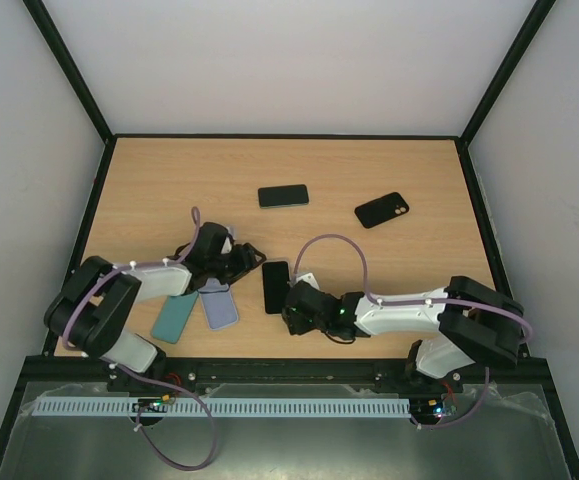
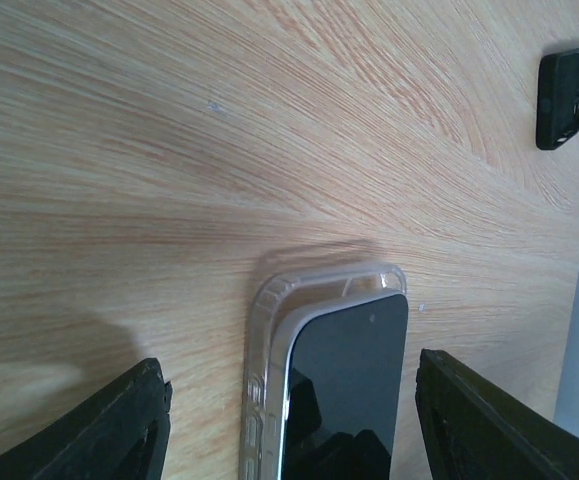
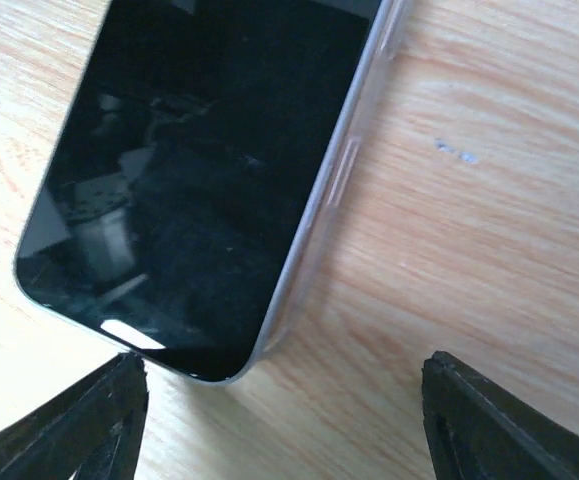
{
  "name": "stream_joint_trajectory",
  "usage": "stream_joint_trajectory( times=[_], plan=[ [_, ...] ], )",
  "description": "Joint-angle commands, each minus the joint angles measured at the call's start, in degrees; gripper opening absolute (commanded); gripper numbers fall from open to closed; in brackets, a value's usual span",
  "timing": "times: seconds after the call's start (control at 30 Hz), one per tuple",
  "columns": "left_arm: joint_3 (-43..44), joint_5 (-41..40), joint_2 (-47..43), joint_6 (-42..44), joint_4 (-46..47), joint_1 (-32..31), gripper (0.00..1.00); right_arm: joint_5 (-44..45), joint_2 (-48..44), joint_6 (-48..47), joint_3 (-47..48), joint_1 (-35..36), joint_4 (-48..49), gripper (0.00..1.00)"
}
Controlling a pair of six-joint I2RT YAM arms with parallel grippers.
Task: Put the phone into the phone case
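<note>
Twice meets the phone (image 1: 276,287) close up, once from each wrist. Finds it lying screen-up on the table (image 1: 369,170), near the front edge and between the two arms, lying loosely on the clear case (image 2: 264,330). From the left wrist, sees the clear rim curving round the phone's far end with a narrow gap between the two at that corner; can tell it is not fully pressed home. Has the left gripper (image 2: 291,368) low over one end, fingers (image 2: 109,430) spread wide on either side of case and phone, touching neither. Has the right gripper (image 3: 284,362) at the opposite end, fingers (image 3: 509,420) likewise apart, holding nothing, the phone's rounded corner just ahead of them. Elsewhere on the wood, counts a second dark phone (image 1: 283,196) farther back, a black case (image 1: 382,210) to its right, and beside the left arm a teal case (image 1: 175,316) side by side with a lavender case (image 1: 219,305). Catches that black case again at the upper right of the left wrist view, well apart from the clear one.
</note>
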Motion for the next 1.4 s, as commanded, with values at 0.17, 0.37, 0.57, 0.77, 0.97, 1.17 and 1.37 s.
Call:
stream_joint_trajectory(
  times=[0.17, 0.37, 0.57, 0.77, 0.97, 1.17, 1.37],
  plan=[
    [3.2, 4.1, 5.7, 1.2, 4.5, 0.4, 0.68, 6.7, 1.6, -5.5, 1.0, 0.4, 0.3, 0.62],
    [2.3, 5.7, 7.6, 0.0, 7.3, 0.2, 0.66, 8.7, 2.7, -6.3, 1.2, 0.4, 2.1, 0.50],
    [2.1, 4.0, 5.4, 0.6, 4.7, 0.1, 0.63, 6.6, 1.9, -3.9, 1.5, 0.4, 1.7, 0.44],
    [0.6, -3.5, 0.5, 0.7, -3.8, -0.1, 0.59, 0.9, -3.4, 1.2, -0.9, -3.0, 4.9, 0.47],
    [-1.5, -3.1, -2.0, -0.1, -5.8, -2.2, 0.58, -4.5, -3.0, 4.8, -1.1, -7.8, 9.4, 0.50],
    [-2.7, -3.4, -2.5, -1.9, -5.4, -5.8, 0.58, -4.8, 3.7, 8.0, 1.4, -10.1, 11.9, 0.42],
    [-4.9, -3.6, -3.2, -3.2, -4.1, -6.6, 0.54, -6.2, 9.3, 10.4, 1.0, -10.6, 13.8, 0.22]
  ],
)
